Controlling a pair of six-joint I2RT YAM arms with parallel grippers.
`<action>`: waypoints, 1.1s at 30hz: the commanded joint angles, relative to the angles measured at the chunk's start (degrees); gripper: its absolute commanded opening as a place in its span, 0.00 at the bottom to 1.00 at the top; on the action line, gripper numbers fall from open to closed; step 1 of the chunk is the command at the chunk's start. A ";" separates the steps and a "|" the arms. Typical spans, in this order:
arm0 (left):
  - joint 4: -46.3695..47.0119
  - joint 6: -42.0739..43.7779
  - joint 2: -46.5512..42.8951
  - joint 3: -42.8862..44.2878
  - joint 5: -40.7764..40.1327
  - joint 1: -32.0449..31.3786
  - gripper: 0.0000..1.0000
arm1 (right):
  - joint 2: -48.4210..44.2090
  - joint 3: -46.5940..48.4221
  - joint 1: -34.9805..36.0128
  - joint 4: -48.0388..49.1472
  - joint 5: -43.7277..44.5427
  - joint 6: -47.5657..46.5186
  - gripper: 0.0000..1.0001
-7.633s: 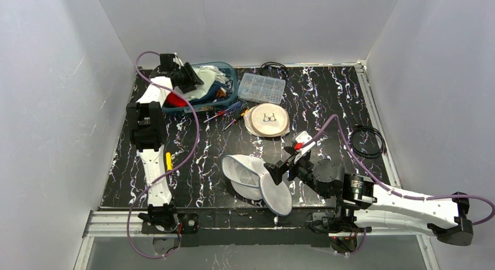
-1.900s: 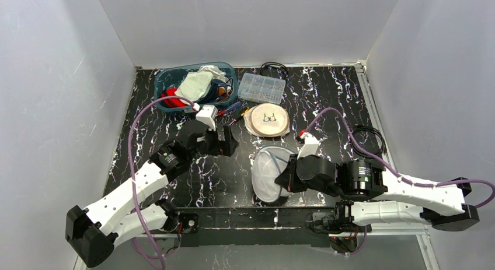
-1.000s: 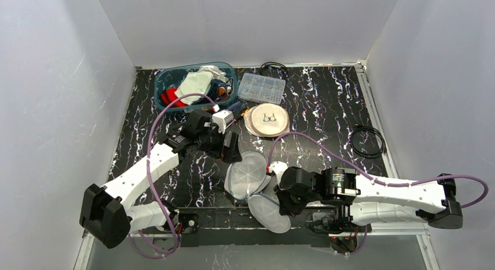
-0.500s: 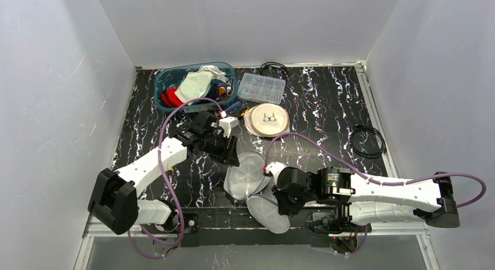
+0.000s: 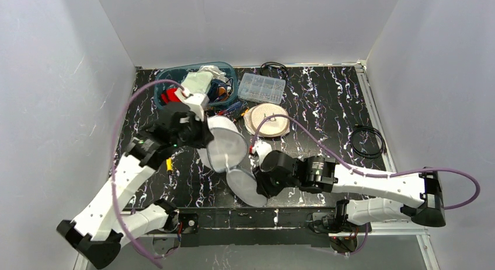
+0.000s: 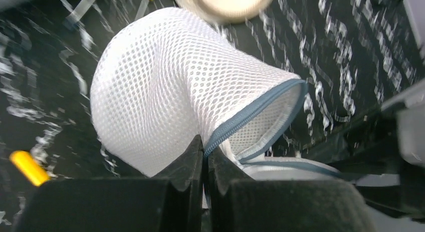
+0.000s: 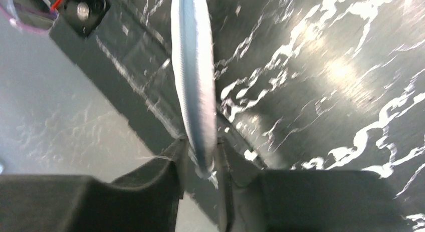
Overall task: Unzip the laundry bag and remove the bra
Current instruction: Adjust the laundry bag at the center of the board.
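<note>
Laundry bag [image 5: 226, 146] halves now pulled apart: left gripper [image 6: 204, 149] just clamped the zipper rim, right gripper [image 7: 200, 164] pinches the other half.

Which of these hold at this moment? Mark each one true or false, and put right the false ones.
1. The left gripper is shut on the zipper edge of the laundry bag. True.
2. The laundry bag is zipped fully shut. False: its two mesh halves gape apart along the open zipper.
3. The bag's rim runs between the fingers of the right gripper. True.
4. The clear compartment box lies inside the blue bin. False: it stands on the table beside the bin.
</note>
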 commanded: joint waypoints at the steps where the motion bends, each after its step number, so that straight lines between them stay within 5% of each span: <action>1: -11.23 -0.03 -1.87 13.06 -13.11 0.04 0.00 | -2.27 2.01 -3.85 11.89 2.56 -1.34 0.52; 6: -18.51 -1.50 1.92 27.61 -15.67 0.04 0.00 | -6.33 1.27 -5.28 15.46 6.03 -0.92 0.90; 8: -20.46 -3.33 3.92 31.88 -16.11 0.04 0.00 | -9.32 -0.53 -5.55 16.79 9.00 0.06 0.97; 15: -25.36 -12.51 12.41 42.58 -15.44 -1.85 0.00 | -23.15 -11.80 -6.30 25.05 17.03 5.61 0.99; 20: -26.37 -22.65 18.12 48.15 -19.42 -11.21 0.00 | -33.20 -17.41 -6.30 26.19 22.47 6.63 0.99; 26: -19.14 -35.68 16.03 34.99 -22.74 -13.87 0.00 | -39.35 -18.47 -6.28 20.26 26.80 6.79 0.99; 33: -13.15 -37.98 8.01 9.80 -20.89 -2.34 0.00 | -43.20 -22.54 -6.29 14.53 26.78 11.22 0.99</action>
